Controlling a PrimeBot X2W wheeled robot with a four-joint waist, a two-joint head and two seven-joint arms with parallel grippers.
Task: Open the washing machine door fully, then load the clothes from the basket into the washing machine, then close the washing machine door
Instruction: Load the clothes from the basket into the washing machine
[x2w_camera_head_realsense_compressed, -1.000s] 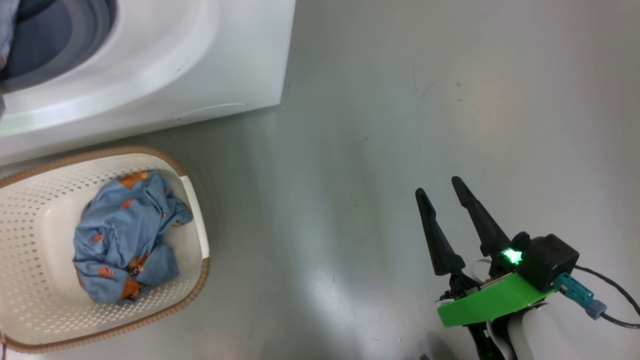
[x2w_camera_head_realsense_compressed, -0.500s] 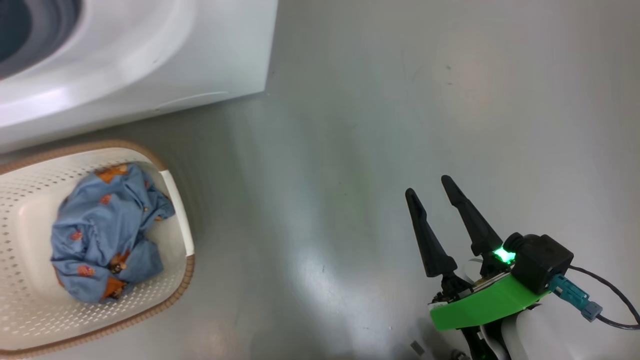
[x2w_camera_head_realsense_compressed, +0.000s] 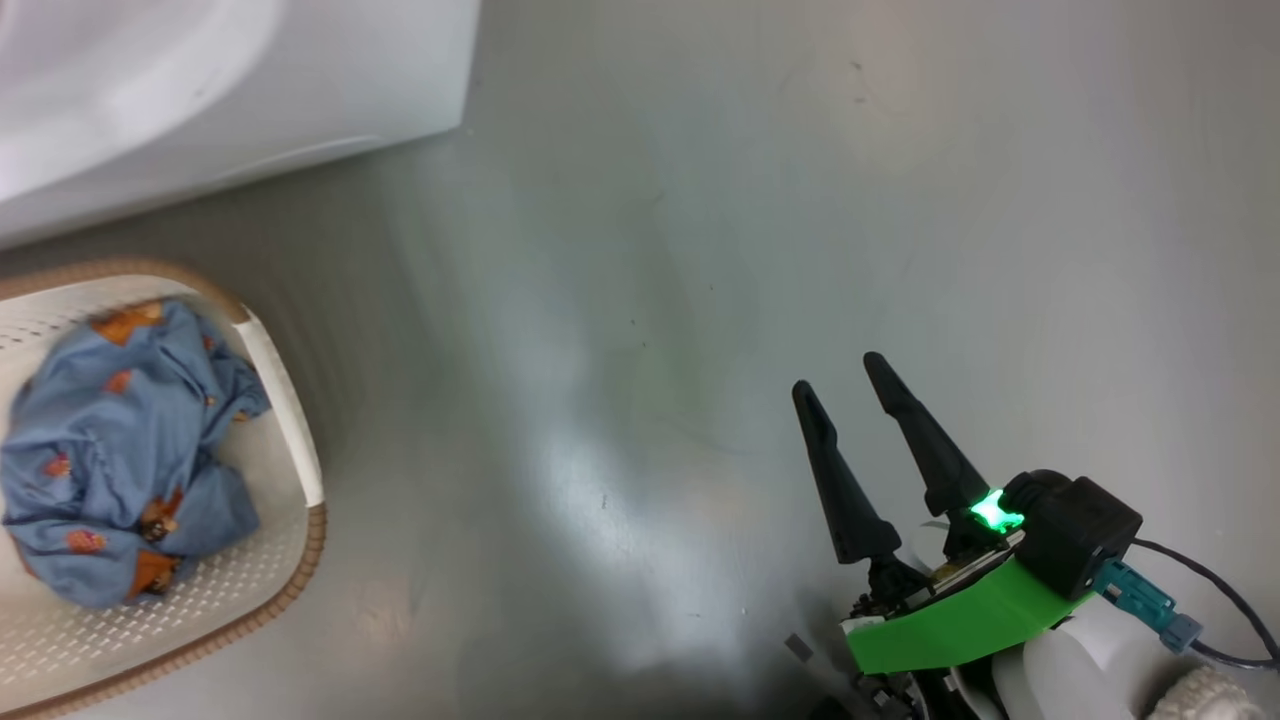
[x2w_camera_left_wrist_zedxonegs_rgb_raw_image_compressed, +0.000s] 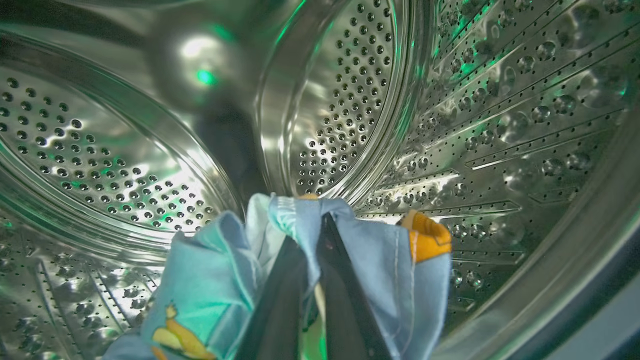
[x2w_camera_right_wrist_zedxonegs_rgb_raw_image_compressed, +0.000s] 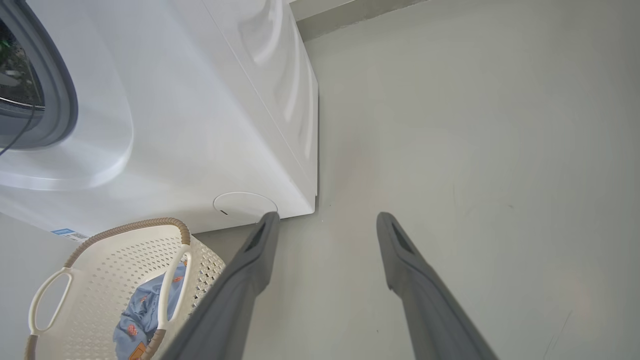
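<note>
Left gripper (x2w_camera_left_wrist_zedxonegs_rgb_raw_image_compressed: 321, 222) is pinching a light blue printed fabric garment (x2w_camera_left_wrist_zedxonegs_rgb_raw_image_compressed: 220, 270) inside the perforated steel drum (x2w_camera_left_wrist_zedxonegs_rgb_raw_image_compressed: 345, 100). I'm aiming to let go deep inside.

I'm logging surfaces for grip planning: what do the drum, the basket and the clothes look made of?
Drum: likely stainless steel, mirror-bright, punched holes and sharp reflections. Basket: probably moulded plastic, matt cream, even perforations; the brown rim looks woven. Clothes: soft printed fabric, creased and slumped.
</note>
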